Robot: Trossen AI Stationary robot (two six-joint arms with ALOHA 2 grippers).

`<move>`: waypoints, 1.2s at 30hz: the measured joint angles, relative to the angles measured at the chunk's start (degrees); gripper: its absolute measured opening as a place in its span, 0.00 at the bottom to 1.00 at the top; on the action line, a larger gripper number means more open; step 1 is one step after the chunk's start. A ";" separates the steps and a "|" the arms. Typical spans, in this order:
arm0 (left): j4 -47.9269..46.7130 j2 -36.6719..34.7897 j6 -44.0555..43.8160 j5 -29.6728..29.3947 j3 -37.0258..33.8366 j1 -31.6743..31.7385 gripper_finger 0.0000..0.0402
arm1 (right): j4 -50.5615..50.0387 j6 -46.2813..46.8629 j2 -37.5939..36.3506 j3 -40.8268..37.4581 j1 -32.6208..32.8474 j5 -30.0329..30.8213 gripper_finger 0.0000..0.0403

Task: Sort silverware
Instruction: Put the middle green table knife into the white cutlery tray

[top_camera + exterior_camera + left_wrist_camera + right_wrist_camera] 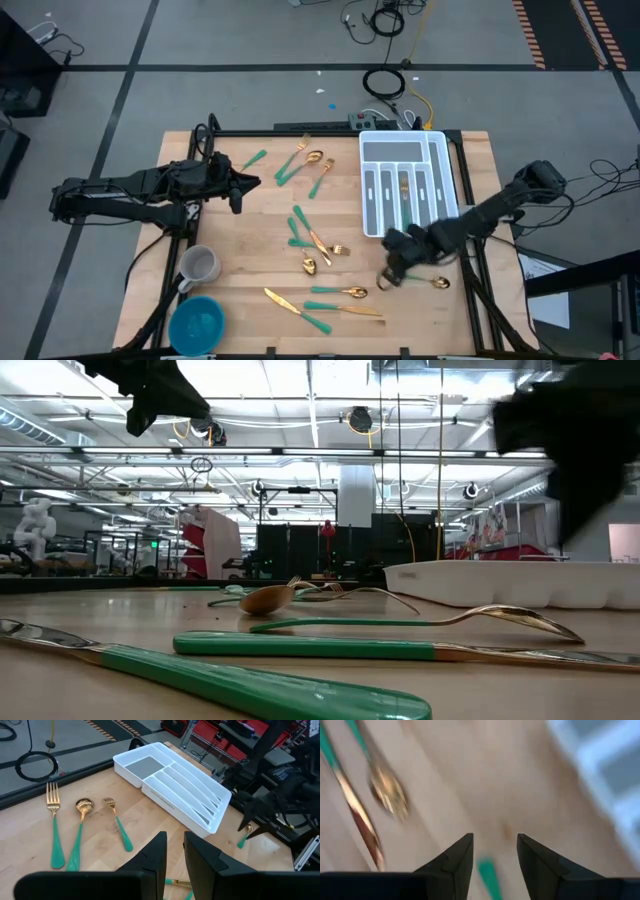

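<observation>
At table height, a teal-handled knife (250,685) lies closest, slanting across the wood. Behind it lies a second teal handle (305,646) with a gold blade running right. A spoon (505,616) and a gold spoon bowl (265,598) lie farther back (forks behind), before the white tray (500,582)

A white compartmented tray (410,150) sits at the far right of the wooden table (255,255). A grey mug (199,266) stands near the front left corner, with a blue bowl (197,325) just in front of it.
</observation>
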 joint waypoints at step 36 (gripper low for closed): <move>-0.21 -0.01 0.39 -0.01 -0.02 0.01 0.18 | -3.88 -32.61 47.11 51.23 -23.31 -4.65 0.36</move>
